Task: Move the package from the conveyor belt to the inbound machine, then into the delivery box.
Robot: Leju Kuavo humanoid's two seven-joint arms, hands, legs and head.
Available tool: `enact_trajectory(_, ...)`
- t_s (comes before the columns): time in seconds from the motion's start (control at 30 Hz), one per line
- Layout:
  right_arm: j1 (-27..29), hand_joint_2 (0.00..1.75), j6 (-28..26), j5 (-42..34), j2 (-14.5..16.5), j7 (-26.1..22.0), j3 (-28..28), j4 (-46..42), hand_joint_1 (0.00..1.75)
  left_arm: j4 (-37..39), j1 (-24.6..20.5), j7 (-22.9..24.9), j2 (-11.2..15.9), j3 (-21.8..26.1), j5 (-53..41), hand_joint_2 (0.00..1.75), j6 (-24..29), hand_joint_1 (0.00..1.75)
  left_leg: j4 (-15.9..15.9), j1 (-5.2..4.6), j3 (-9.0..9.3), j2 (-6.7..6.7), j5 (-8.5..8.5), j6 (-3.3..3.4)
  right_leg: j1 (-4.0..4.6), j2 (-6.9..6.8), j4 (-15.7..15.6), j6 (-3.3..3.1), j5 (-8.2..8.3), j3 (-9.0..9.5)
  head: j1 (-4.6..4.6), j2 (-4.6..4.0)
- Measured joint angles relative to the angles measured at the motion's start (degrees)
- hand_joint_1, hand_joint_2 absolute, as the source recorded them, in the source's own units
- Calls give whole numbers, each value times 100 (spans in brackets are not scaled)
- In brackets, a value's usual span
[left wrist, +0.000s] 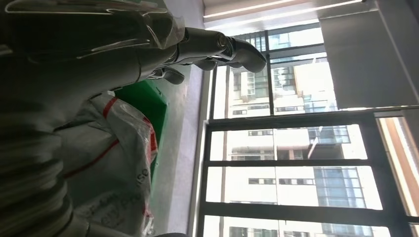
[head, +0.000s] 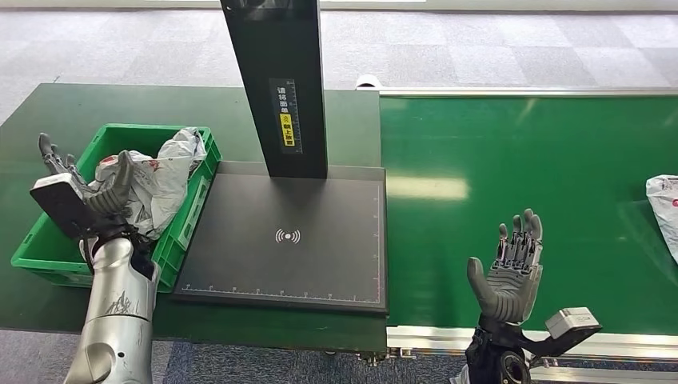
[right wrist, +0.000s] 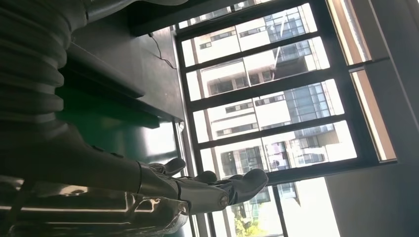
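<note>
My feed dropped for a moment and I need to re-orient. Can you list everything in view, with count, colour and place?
delivery box: one, green crate, on the table left of the scanner plate.
package in box: one, white-grey plastic bag with red print, lying in the crate.
inbound machine: one, black flat plate with black upright post, centre.
conveyor belt: one, green, right side.
package on belt: one, white bag, at the right edge, partly cut off.
left hand: raised over the crate, fingers apart, holding nothing.
right hand: raised over the belt, fingers spread, holding nothing.
</note>
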Motion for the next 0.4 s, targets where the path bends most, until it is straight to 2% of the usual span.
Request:
enact_trajectory(0.2,28,175,-114,14,-23,0,-3,1,0,-1223,540,-2,-213,-497,281,175,13,0,0,0,-2,2,0,0,0,2,0,0,0,-2,1,0)
enact_trajectory(0.4,48,175,-515,254,-67,0,24,94,0,-3075,1441,-9,-376,-1572,275,175,478,0,0,-1,-9,-3,-5,2,-1,-1,-1,6,-5,-4,1,0)
